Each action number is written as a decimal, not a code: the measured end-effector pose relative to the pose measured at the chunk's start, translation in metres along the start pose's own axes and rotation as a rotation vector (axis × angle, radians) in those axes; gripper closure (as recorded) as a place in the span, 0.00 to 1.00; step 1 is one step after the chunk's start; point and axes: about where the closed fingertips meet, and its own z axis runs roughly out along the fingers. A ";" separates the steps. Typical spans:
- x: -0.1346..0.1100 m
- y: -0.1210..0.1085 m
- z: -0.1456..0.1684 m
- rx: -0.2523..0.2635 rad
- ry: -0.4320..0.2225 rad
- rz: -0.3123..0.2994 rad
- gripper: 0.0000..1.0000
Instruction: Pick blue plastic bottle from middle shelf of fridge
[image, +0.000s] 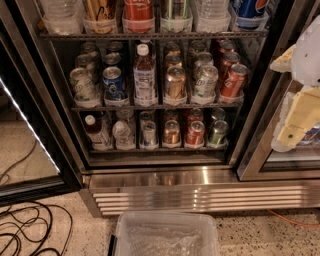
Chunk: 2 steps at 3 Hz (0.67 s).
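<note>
— Where is the blue plastic bottle (144, 75)?

— At about 12 o'clock from the middle of the view, a little to the left. It stands upright at the front of the middle shelf (150, 106) of the fridge (247, 115), its foot in a clear lane tray. Its white cap rises above the cans on either side.

— What are its neighbours?

— At its 9 o'clock, just beside it, is a blue soda can (114, 80). At its 3 o'clock is a gold can (175, 82), and further that way a pale can and a red can (233, 80). More cans line up behind these, deeper in the dark interior.

— And the pincer?

— The pincer (299, 107) hangs at 3 o'clock, at the right edge of the view. It is white and cream, in front of the glass door (280, 160) on that side. It is well apart from the bottle, outside the shelves. It is fully open. It touches none of the drinks.

— Anything lower down?

— On the bottom rack, at the bottle's 7 o'clock, stands a smaller red-labelled bottle (92, 131), with more cans to its right. Below is the steel louvred base (200, 195). At 6 o'clock a clear plastic bin (165, 232) sits on the speckled floor, and black cables (25, 230) loop at 8 o'clock.
</note>
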 end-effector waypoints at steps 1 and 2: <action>0.000 0.000 0.000 0.000 0.000 0.000 0.00; -0.009 0.013 0.004 -0.019 -0.044 -0.044 0.00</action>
